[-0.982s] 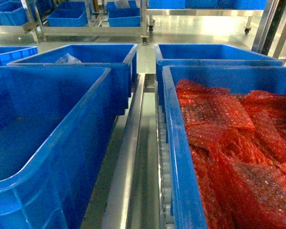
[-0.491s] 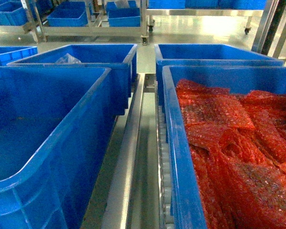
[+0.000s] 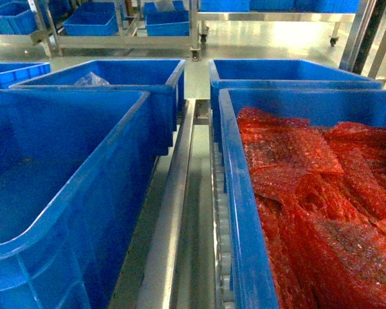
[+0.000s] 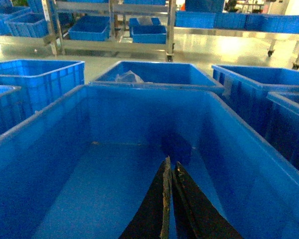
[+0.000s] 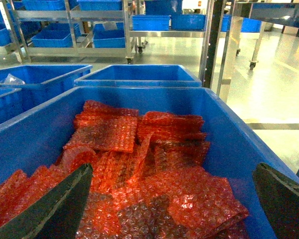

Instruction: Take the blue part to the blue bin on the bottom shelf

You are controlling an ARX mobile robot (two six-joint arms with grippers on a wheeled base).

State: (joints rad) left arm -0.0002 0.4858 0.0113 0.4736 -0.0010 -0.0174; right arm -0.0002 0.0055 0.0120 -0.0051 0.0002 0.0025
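Wrist views: left gripper (image 4: 170, 169) clenched (empty), right gripper (image 5: 177, 199) spread above red bubble wrap (image 5: 139, 164).

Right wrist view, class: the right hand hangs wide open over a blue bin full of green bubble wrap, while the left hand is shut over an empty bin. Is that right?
One detail is wrong: the bubble wrap is red, not green, as the right wrist view shows. The rest holds: the right hand is wide open above that blue bin, and the left hand is shut over the empty bin.
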